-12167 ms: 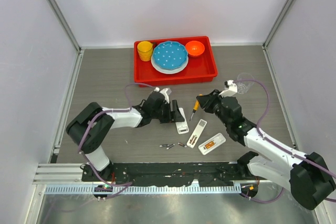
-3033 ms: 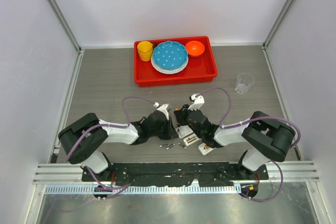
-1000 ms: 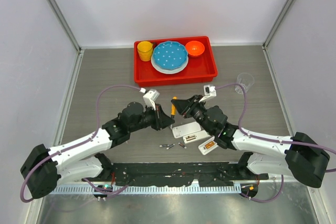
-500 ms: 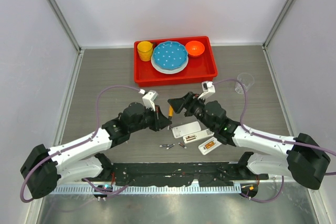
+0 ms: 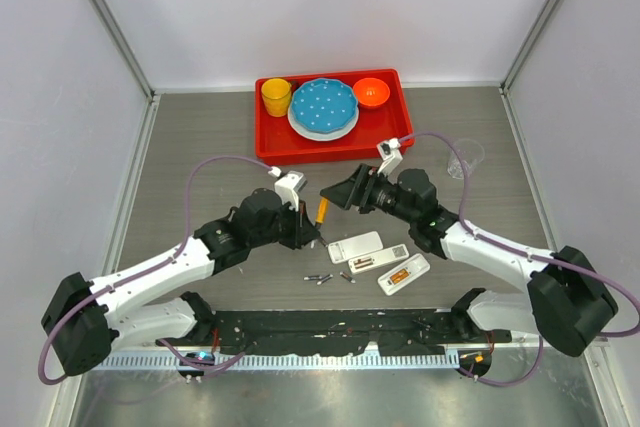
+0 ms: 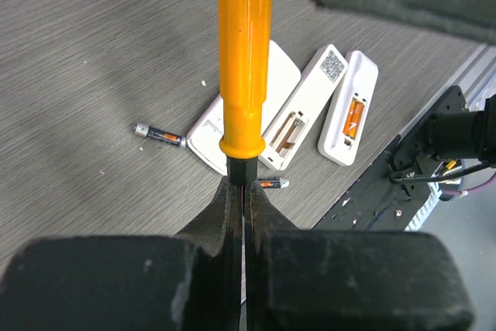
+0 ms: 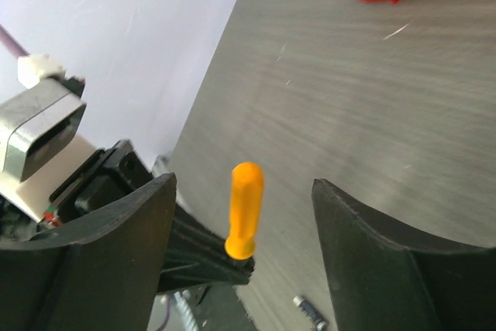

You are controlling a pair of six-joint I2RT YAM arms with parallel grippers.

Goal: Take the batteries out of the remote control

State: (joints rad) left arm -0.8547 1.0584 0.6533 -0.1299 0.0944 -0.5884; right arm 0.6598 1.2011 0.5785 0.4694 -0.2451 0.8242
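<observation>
My left arm reaches low over the table (image 5: 200,157), left gripper (image 6: 242,191) clamped on the screwdriver (image 6: 244,60) shaft. Loose batteries (image 5: 318,278) lie flat, long axes roughly left-right, just nearside of the remote pieces (image 5: 356,246). My right gripper (image 5: 336,196) gapes wide, holding nothing

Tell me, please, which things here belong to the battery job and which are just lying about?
Job: loose batteries; white remote pieces; orange-handled screwdriver in the left gripper.
Lying about: red tray; blue plate; yellow cup; orange bowl; clear glass.
</observation>
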